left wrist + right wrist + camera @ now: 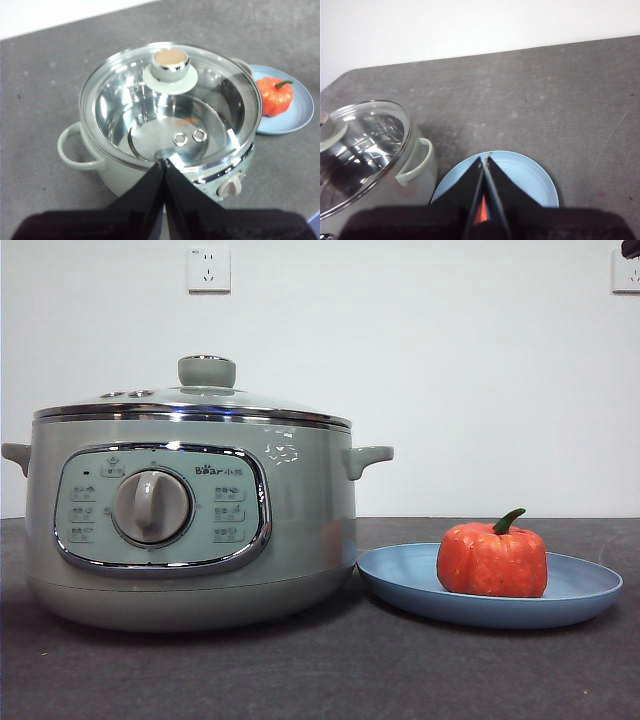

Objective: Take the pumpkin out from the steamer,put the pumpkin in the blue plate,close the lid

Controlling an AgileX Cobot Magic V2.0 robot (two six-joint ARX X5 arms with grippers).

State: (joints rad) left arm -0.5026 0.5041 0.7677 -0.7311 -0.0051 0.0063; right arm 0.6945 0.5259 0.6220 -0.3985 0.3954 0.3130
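Spanning the whole scene, dark grey table (300, 680) under everything, pale wall behind with two sockets high up. Standing on it at one side, the steamer (190, 530), sage green, chrome-framed panel and grey-beige dial facing the front view, small handle on each side. Seated flat on the pot's rim, the lid (170, 105), glass dome with steel edge and pale green knob on top; through the glass, bare shiny inner pan. Lying just beside the steamer's base, the blue plate (585, 590), near edge close to the pot wall, though touching or not cannot be told. Resting upright on the plate, somewhat off centre, the pumpkin (492, 560), orange-red with a curved green stem. Hanging above the steamer's panel side and touching nothing, left gripper (164, 162), fingers pressed together to a point, grasping nothing. Hovering over the plate, right gripper (485, 160), fingers likewise clenched on nothing, a sliver of orange pumpkin showing below them. Peeking in at a top corner of the front view, only a small black tip of one arm.
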